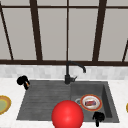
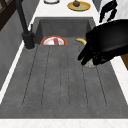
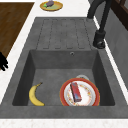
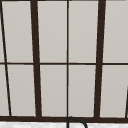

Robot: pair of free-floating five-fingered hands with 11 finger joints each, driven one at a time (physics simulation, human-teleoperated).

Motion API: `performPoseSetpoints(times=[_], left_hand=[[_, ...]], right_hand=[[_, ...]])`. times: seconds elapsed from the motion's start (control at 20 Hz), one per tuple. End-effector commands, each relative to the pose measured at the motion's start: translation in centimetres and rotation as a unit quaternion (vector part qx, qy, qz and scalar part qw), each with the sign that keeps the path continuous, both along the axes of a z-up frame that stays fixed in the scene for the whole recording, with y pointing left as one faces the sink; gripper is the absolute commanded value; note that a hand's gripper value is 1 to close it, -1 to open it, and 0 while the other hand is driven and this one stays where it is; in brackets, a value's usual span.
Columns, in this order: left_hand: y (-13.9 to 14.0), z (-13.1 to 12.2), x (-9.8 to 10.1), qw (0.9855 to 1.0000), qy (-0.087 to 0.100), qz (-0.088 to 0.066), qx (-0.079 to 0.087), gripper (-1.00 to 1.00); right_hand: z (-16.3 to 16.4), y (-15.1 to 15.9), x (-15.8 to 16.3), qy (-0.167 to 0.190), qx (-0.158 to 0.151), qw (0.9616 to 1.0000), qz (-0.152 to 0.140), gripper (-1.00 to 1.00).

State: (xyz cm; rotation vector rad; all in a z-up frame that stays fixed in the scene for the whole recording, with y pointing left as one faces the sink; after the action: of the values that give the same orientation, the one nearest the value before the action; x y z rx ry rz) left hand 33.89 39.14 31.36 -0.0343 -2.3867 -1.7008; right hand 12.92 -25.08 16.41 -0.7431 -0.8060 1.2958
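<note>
Right hand point(image 1: 98, 117) hangs at the sink's point(image 1: 45, 100) front rim, fingers curled downward, holding nothing.

A window point(image 4: 67, 60) with dark brown bars spans the wall, and what seems the faucet's top point(image 4: 76, 121) peeks up below.

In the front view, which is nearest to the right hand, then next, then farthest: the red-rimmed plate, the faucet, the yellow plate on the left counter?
From the right hand:
1. Red-rimmed plate, in the basin just above it.
2. Faucet, behind the sink's middle.
3. Yellow plate, far left on the counter.
</note>
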Motion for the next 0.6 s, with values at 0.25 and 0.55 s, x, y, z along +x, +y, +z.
performPoseSetpoints(times=[0.25, 0.55], left_hand=[[-6.3, 0.3, 0.0, 0.9997, -0.005, 0.001, 0.025, 1.0], [-10.7, 0.5, 0.0, 0.9996, -0.009, 0.002, 0.026, 1.0]], right_hand=[[0.0, 0.0, 0.0, 0.0, 0.0, 1.0, 0.0, 0.0], [0.0, 0.0, 0.0, 0.0, 0.0, 1.0, 0.0, 0.0]])
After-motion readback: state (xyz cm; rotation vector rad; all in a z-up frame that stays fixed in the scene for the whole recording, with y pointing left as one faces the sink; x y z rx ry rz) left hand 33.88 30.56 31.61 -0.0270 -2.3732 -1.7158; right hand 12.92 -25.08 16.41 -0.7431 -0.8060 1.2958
